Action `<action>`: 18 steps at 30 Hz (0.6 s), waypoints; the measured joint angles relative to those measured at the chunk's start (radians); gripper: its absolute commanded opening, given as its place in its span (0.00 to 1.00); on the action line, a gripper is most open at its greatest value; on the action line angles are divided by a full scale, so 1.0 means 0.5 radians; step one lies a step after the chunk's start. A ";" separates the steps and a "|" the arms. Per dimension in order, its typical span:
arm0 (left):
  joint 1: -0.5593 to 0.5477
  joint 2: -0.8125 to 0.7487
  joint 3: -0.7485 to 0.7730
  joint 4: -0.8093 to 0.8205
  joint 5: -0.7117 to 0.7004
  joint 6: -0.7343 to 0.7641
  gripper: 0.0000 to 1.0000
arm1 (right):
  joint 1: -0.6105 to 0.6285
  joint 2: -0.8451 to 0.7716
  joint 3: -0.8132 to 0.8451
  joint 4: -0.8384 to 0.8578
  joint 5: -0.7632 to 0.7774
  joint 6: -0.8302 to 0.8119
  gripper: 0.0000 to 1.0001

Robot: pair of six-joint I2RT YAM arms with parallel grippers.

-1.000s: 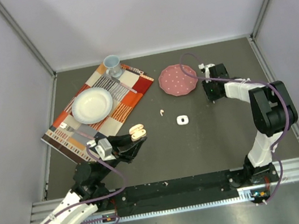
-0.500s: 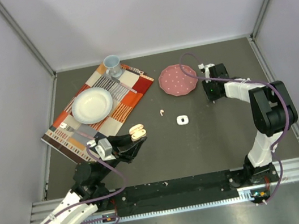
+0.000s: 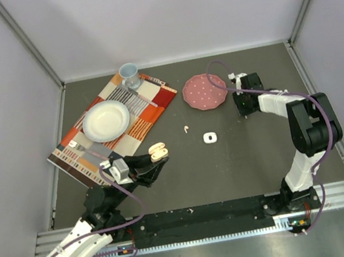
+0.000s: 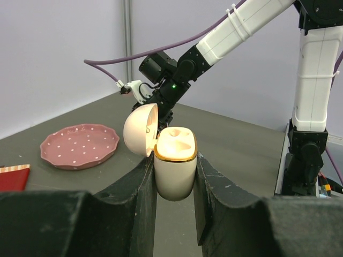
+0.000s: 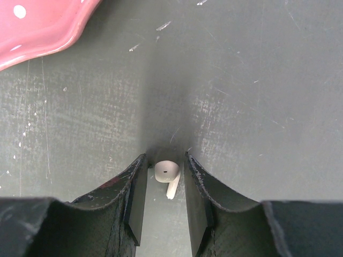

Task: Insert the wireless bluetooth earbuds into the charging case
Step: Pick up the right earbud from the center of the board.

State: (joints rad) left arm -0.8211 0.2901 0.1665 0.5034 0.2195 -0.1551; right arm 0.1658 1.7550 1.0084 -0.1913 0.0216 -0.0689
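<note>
My left gripper (image 3: 155, 155) (image 4: 174, 160) is shut on the cream, gold-rimmed charging case (image 4: 174, 176) (image 3: 158, 150) and holds it upright above the table. Its lid (image 4: 140, 128) is swung open to the back. My right gripper (image 3: 244, 104) (image 5: 165, 159) points down at the table beside the pink plate. Its jaws stand open around one whitish earbud (image 5: 166, 172), which lies on the table with a narrow gap on each side. A second earbud (image 3: 186, 128) lies loose near the table's middle.
A small white square case (image 3: 209, 138) sits right of the loose earbud. The pink dotted plate (image 3: 205, 91) (image 4: 80, 145) (image 5: 37, 27) is just left of the right gripper. A striped placemat (image 3: 150, 115) at the back left carries a white bowl (image 3: 106, 120) and blue cup (image 3: 129, 75).
</note>
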 measured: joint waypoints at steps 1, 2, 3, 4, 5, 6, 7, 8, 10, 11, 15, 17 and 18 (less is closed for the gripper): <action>0.000 0.000 0.000 -0.001 0.001 0.000 0.00 | 0.000 0.000 0.000 0.000 0.000 -0.001 0.33; 0.000 0.001 0.000 -0.001 0.000 0.001 0.00 | 0.000 0.000 0.000 0.000 0.000 0.000 0.33; 0.000 0.001 0.000 -0.002 0.001 0.000 0.00 | 0.000 0.000 0.000 0.000 0.000 -0.001 0.33; 0.000 0.001 0.000 -0.002 0.001 0.001 0.00 | 0.000 0.000 0.000 0.000 0.000 -0.002 0.33; 0.000 0.001 0.000 -0.002 0.001 0.001 0.00 | 0.000 0.000 0.000 0.000 0.000 -0.002 0.33; 0.000 0.002 0.000 -0.003 0.001 0.001 0.00 | 0.000 0.000 0.000 0.000 0.000 -0.002 0.33; 0.000 0.002 0.000 -0.005 0.001 0.001 0.00 | 0.000 0.000 0.000 0.000 0.000 -0.002 0.33; 0.000 0.002 0.000 -0.006 0.001 0.001 0.00 | 0.000 0.000 0.000 0.000 -0.001 -0.002 0.34; 0.000 0.002 0.000 -0.006 0.000 0.001 0.00 | -0.002 -0.002 -0.001 0.000 -0.003 -0.002 0.34; 0.000 0.002 0.000 -0.006 0.000 0.001 0.00 | -0.005 -0.003 -0.002 -0.002 -0.005 -0.003 0.34; 0.000 0.018 0.001 -0.004 0.002 0.001 0.00 | -0.018 -0.004 -0.002 -0.006 -0.015 -0.002 0.34; 0.000 0.031 0.001 -0.005 0.002 0.000 0.00 | -0.021 -0.004 -0.002 -0.007 -0.020 -0.002 0.34; 0.000 0.037 0.001 -0.006 0.004 0.000 0.00 | -0.022 -0.005 -0.002 -0.007 -0.024 -0.002 0.34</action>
State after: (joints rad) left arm -0.8211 0.3084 0.1669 0.5003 0.2214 -0.1551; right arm 0.1547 1.7527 1.0077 -0.1947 0.0097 -0.0700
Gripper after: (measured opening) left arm 0.329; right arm 0.342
